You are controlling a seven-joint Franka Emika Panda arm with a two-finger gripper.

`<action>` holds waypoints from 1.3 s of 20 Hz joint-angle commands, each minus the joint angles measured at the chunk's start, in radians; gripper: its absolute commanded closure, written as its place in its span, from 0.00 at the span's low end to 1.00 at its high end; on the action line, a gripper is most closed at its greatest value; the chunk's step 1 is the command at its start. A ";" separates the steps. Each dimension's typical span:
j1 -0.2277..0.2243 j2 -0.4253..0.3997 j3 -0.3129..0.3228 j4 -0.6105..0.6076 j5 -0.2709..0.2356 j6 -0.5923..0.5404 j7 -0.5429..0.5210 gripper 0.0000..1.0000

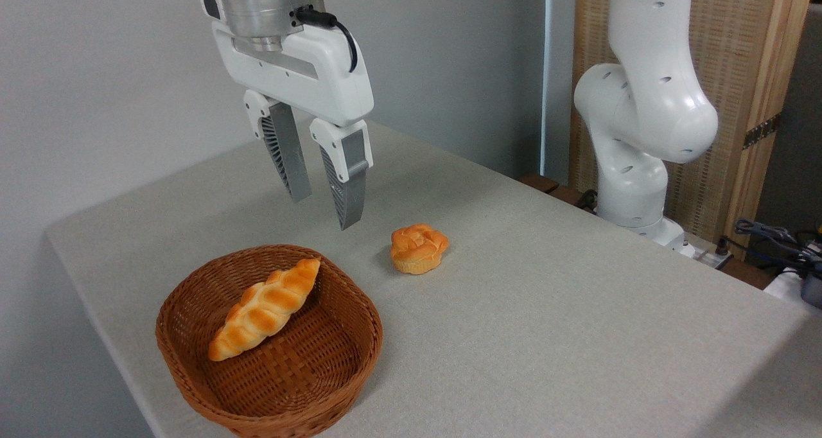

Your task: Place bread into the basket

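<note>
Golden braided bread (pixel 265 309) is seen lying inside the wicker basket (pixel 192 386) at near left, while the gripper (pixel 324 212) is held above it, jaws parted and empty.

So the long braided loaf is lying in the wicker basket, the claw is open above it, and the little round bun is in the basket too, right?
Not quite. The camera view shows the round bun on the table, outside the wicker basket. The braided loaf does lie inside, and the gripper hangs open above.

Bright, even, soft light; faint shadows on the table (pixel 546 335); sharp focus.
</note>
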 commanded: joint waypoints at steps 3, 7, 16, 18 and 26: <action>0.038 -0.021 -0.041 -0.018 0.012 0.000 -0.006 0.00; 0.038 -0.047 -0.041 -0.060 0.015 0.023 -0.006 0.00; 0.109 -0.053 -0.093 -0.063 0.014 0.034 -0.003 0.00; 0.112 -0.070 -0.095 -0.083 0.014 0.046 -0.001 0.00; 0.113 -0.102 -0.103 -0.139 0.014 0.083 0.002 0.00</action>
